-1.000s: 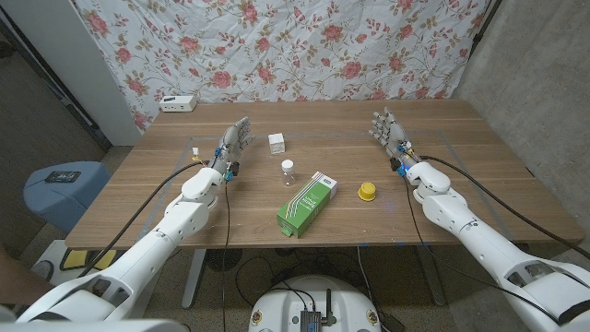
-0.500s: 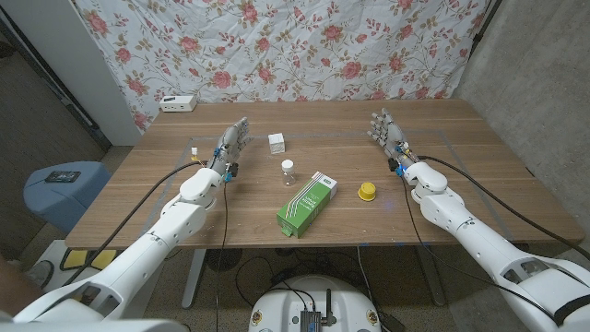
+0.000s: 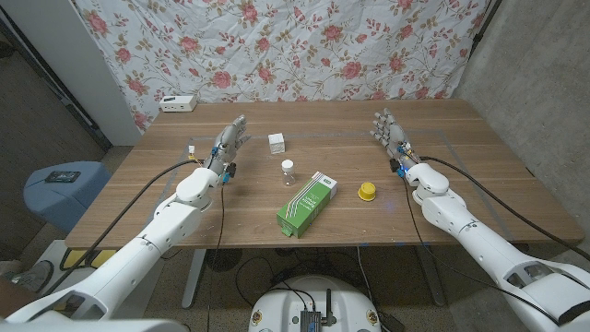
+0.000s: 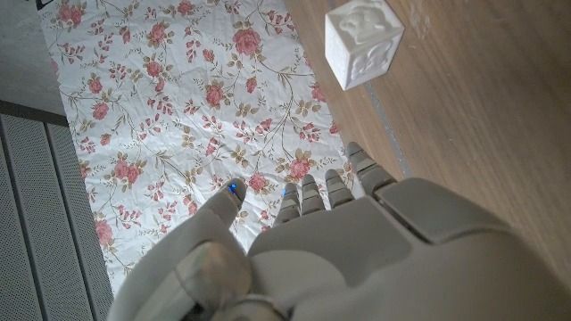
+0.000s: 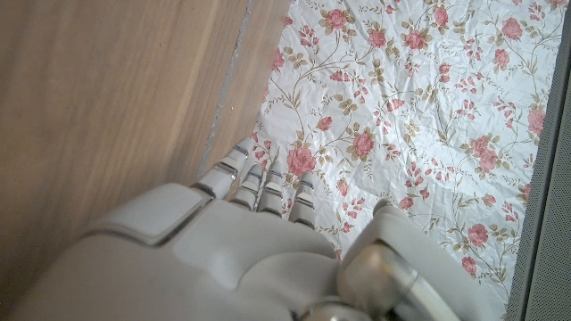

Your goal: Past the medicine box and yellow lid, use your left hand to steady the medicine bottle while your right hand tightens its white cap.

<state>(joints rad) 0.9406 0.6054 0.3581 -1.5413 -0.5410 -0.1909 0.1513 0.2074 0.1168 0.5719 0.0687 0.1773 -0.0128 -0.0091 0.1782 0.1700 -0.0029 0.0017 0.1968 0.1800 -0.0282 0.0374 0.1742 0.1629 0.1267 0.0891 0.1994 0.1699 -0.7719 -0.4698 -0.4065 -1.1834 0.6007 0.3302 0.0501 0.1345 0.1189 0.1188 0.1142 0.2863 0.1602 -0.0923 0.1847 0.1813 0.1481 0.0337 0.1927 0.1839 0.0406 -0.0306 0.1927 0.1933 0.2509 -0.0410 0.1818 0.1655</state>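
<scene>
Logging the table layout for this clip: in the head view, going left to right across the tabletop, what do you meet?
White device at the far edge → left hand → white cube → medicine bottle → medicine box → yellow lid → right hand.

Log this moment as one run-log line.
left hand: open, apart from medicine bottle | right hand: open, off white cap | medicine box, yellow lid: untouched | step: not begun

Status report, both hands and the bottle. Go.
Left hand open, right hand open, both off the medicine bottle. Bottle upright mid-table, white cap on, untouched. Medicine box and yellow lid nearer the robot, not blocking.
</scene>
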